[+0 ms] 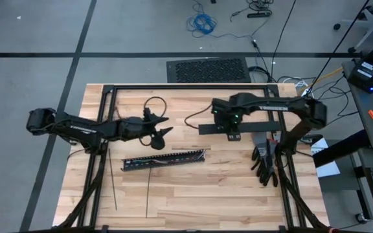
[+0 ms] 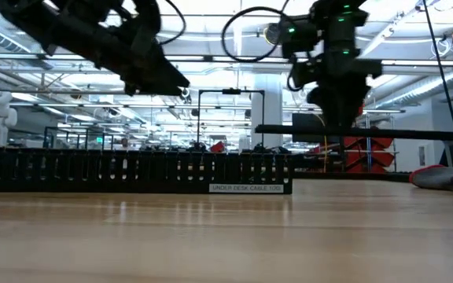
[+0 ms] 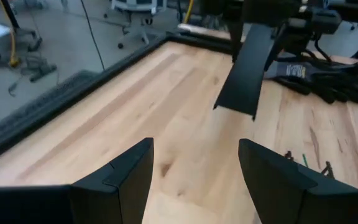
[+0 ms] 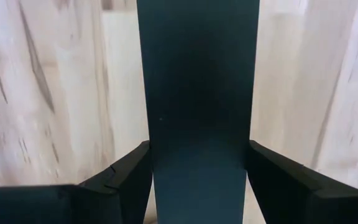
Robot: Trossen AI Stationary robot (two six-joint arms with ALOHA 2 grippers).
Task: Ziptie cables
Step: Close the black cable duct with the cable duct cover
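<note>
The cables [image 1: 190, 149], a thin loose bundle, lie inside the black comb-like duct [image 1: 164, 161]; two zipties [image 1: 112, 181] lie in front of it, near its left end. Both look light and limp. The wires would likely splay, so a grip at mid-length seems best, while the slick strips sit flat and may be hard to pinch. The right gripper [image 4: 197, 180], beyond the duct, clamps a flat black bar [image 1: 238, 127] above the table. The left gripper [image 3: 194, 174] hovers open and empty.
</note>
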